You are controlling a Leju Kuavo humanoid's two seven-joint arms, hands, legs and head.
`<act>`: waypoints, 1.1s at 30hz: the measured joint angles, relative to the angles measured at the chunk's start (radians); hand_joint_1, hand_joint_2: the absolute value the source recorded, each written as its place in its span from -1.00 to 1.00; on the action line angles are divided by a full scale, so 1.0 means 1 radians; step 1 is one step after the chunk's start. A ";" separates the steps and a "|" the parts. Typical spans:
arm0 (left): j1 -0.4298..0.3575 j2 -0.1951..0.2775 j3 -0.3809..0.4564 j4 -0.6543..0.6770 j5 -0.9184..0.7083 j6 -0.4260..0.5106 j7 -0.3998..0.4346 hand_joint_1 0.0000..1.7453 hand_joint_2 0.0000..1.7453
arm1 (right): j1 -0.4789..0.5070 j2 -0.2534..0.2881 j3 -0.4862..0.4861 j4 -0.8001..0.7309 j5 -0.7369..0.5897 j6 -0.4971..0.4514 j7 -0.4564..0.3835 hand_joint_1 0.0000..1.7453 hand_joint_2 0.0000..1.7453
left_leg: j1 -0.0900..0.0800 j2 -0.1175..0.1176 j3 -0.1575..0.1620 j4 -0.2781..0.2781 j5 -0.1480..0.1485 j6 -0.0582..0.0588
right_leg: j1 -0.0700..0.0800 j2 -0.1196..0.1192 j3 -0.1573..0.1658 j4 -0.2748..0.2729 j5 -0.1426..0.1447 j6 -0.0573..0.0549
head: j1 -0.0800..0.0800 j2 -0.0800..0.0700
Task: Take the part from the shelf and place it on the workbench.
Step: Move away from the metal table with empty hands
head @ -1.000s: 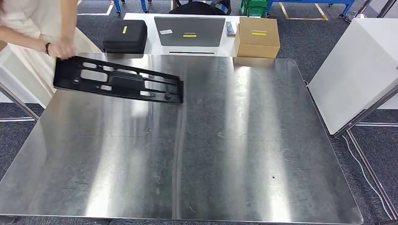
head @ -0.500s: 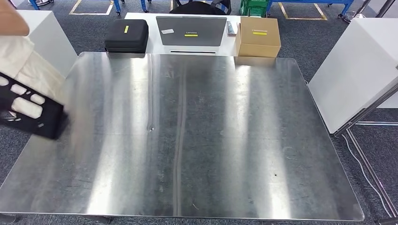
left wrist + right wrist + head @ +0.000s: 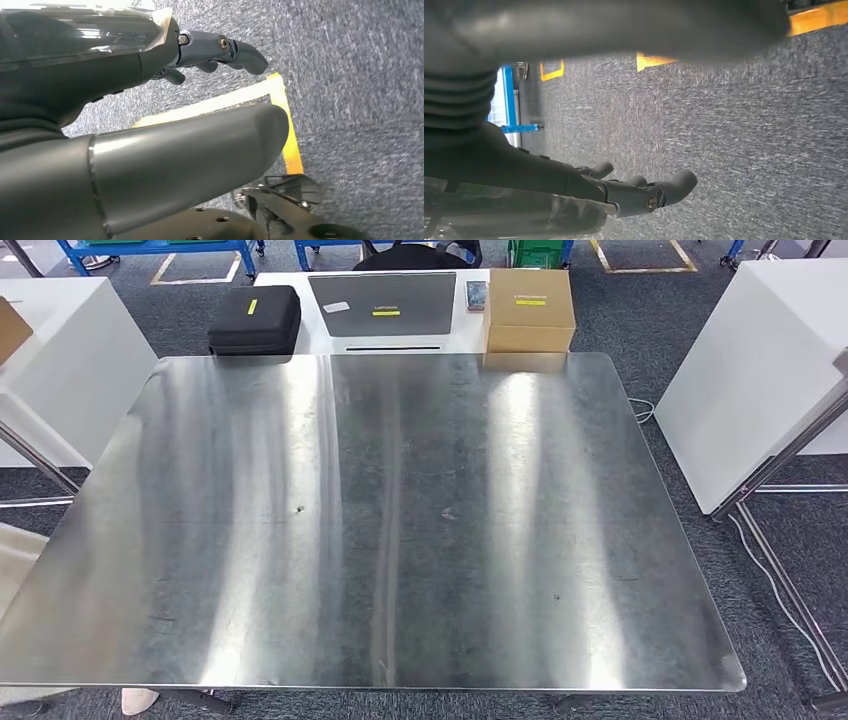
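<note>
Part's whereabouts cannot be told. A closed cardboard box (image 3: 529, 310) is seen at one o'clock beyond the steel desk (image 3: 400, 520). Fingers of left hand (image 3: 165, 52) and right hand (image 3: 589, 187) are loosely spread, nothing grasped.

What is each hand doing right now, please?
Left hand: open, holding nothing, hanging above the carpet.
Right hand: open, holding nothing, hanging above the carpet.

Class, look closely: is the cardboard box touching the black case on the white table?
Apart. In the head view the cardboard box and the black case sit at opposite ends, with the grey laptop between them.
</note>
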 joint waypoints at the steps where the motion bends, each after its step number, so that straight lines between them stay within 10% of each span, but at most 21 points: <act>1: 0.001 0.000 0.000 0.000 0.000 0.000 -0.001 -1.00 -1.00 | 0.001 0.000 0.000 0.000 0.000 0.000 0.000 -1.00 -1.00 | 0.002 0.000 -0.006 0.021 0.001 -0.002 | 0.002 -0.001 -0.004 0.001 0.003 -0.001 | 0.000 0.000; 7: -0.002 0.003 -0.001 0.000 0.000 0.000 -0.004 -1.00 -1.00 | 0.001 0.003 0.000 0.000 0.000 -0.001 0.000 -1.00 -1.00 | -0.003 0.000 0.157 -0.264 0.129 0.016 | 0.008 -0.001 -0.013 0.002 0.021 0.017 | -0.001 0.000; 11: -0.003 0.005 -0.003 0.000 -0.001 0.000 -0.006 -1.00 -1.00 | 0.000 0.007 0.000 0.001 0.000 -0.002 0.000 -1.00 -1.00 | -0.003 0.003 0.143 -0.279 0.151 0.038 | 0.013 -0.002 -0.034 0.022 0.015 0.037 | 0.000 0.000; 16: -0.003 0.006 -0.005 0.000 -0.002 -0.002 -0.008 -1.00 -1.00 | 0.001 0.008 0.000 0.002 0.001 -0.003 0.000 -1.00 -1.00 | -0.004 0.010 0.111 -0.281 0.178 0.050 | 0.008 -0.002 -0.139 0.289 -0.119 0.034 | 0.005 0.000; 20: -0.003 0.006 -0.005 0.000 0.002 -0.003 -0.008 -1.00 -1.00 | 0.001 0.005 0.003 0.002 0.001 0.000 0.000 -1.00 -1.00 | -0.006 0.011 0.102 -0.273 0.184 0.041 | 0.005 -0.003 0.008 0.070 -0.053 0.061 | 0.006 0.000; 26: -0.004 0.007 -0.005 0.000 0.008 -0.002 -0.009 -1.00 -1.00 | -0.001 0.006 0.005 0.003 0.002 0.001 0.000 -1.00 -1.00 | -0.007 0.008 0.085 -0.247 0.171 0.009 | 0.004 -0.002 0.044 -0.014 -0.023 0.019 | 0.004 0.000; 31: -0.003 0.007 -0.005 0.000 0.011 -0.005 -0.009 -1.00 -1.00 | -0.001 0.006 0.005 0.003 0.002 0.002 0.000 -1.00 -1.00 | 0.002 0.005 -0.027 0.014 0.027 -0.010 | 0.004 -0.006 0.024 -0.012 -0.009 -0.002 | 0.001 0.000; 33: -0.002 0.007 -0.005 0.000 0.014 -0.008 -0.009 -1.00 -1.00 | -0.001 0.006 0.005 0.003 0.002 0.003 0.000 -1.00 -1.00 | 0.003 0.005 -0.005 -0.015 0.059 -0.007 | 0.005 -0.006 0.018 -0.008 -0.006 -0.003 | 0.001 0.000</act>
